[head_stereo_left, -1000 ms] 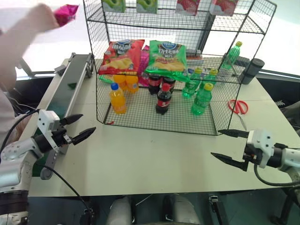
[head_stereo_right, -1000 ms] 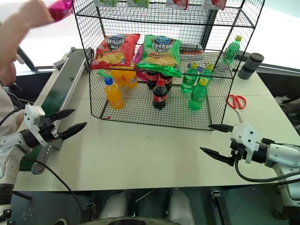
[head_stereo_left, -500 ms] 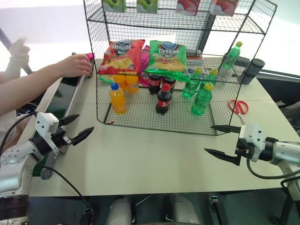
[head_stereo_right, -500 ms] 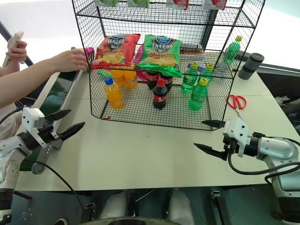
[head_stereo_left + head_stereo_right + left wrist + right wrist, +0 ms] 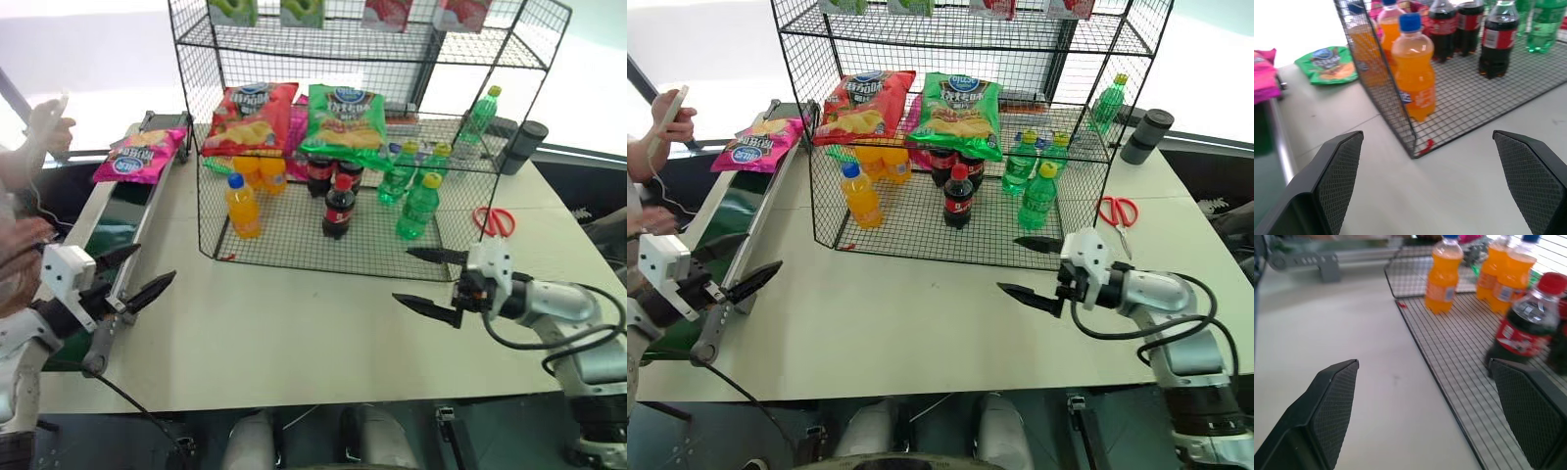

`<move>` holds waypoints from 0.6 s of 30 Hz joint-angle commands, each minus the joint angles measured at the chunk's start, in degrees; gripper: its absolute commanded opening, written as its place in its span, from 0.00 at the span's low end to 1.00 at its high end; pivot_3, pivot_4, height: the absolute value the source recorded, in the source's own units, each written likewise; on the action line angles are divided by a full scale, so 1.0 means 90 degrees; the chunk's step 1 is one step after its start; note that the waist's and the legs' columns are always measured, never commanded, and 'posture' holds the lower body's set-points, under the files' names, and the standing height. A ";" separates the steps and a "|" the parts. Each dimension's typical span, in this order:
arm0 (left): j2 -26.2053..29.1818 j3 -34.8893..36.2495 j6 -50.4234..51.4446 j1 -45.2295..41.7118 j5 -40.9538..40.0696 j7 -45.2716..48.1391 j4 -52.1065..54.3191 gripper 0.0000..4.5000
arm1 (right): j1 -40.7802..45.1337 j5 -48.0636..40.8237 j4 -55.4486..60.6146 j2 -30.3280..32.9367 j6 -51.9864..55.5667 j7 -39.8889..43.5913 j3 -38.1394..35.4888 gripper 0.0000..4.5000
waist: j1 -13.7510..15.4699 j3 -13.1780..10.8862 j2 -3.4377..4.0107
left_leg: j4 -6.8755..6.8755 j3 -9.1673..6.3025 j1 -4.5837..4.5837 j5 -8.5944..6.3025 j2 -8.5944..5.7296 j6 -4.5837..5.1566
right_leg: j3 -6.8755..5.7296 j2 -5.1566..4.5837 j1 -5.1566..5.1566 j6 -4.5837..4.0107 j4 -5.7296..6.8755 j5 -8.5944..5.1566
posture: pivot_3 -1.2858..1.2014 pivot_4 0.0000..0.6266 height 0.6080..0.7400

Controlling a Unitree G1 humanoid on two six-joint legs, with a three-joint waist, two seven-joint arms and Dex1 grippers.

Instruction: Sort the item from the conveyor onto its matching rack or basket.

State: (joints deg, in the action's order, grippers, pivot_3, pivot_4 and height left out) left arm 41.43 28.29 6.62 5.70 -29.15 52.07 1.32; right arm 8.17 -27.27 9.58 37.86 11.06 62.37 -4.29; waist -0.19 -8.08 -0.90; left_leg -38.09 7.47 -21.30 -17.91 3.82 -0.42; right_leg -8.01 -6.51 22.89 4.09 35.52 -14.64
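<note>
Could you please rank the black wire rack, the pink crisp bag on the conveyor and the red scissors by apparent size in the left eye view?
1. black wire rack
2. pink crisp bag
3. red scissors

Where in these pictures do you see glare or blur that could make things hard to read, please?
Left eye view: the background beyond the black wire rack is washed out white, while the pink crisp bag on the conveyor reads clearly. Right wrist view: the cola bottle and orange bottles are smeared and soft. Left wrist view: the far bottles look softer than the near orange bottle.
</note>
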 commanded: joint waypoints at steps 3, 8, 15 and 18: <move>-0.0227 0.0655 -0.0555 0.0578 0.0265 -0.0491 0.0372 1.00 | 0.0536 0.0130 0.0205 -0.0628 0.0133 -0.0450 0.0570 0.99 | -0.0065 0.0001 -0.0001 | 0.0000 0.0000 -0.0003 -0.0001 -0.0002 0.0001 | 0.0000 -0.0005 0.0002 0.0000 -0.0002 0.0000 | 0.52 0.24 0.98; -0.0332 0.1161 -0.0376 0.1321 0.0259 -0.0825 0.0777 1.00 | 0.0914 0.0230 -0.0063 -0.0888 0.0013 -0.0266 0.0934 0.99 | -0.0062 0.0003 -0.0006 | 0.0001 0.0003 -0.0006 -0.0001 -0.0001 0.0001 | 0.0001 -0.0005 0.0012 0.0000 0.0005 0.0000 | 0.52 0.24 0.98; -0.1074 0.1808 0.1115 0.1151 -0.1067 -0.2890 0.2000 1.00 | 0.1418 0.0323 -0.0734 -0.1016 -0.0302 0.0123 0.1108 0.99 | -0.0053 0.0010 -0.0017 | 0.0000 0.0001 -0.0004 -0.0002 -0.0004 0.0004 | 0.0000 -0.0017 0.0009 -0.0001 0.0007 0.0000 | 0.52 0.24 0.98; -0.1872 0.1224 0.2074 0.0952 -0.2064 -0.4323 0.3353 1.00 | 0.1455 0.0364 -0.0812 -0.1045 -0.0369 0.0168 0.1079 0.99 | -0.0051 0.0012 -0.0020 | -0.0001 -0.0006 -0.0003 -0.0004 -0.0009 0.0007 | 0.0000 -0.0029 -0.0004 0.0002 0.0007 0.0002 | 0.52 0.24 0.98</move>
State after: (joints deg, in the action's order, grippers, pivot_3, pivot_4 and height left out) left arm 27.03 42.30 21.57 15.06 -43.08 20.40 23.63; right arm 20.35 -23.72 1.71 28.43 9.14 63.47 6.01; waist -0.66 -7.97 -1.08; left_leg -38.12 7.39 -21.33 -17.93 3.74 -0.39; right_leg -8.00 -6.79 22.83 4.11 35.59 -14.62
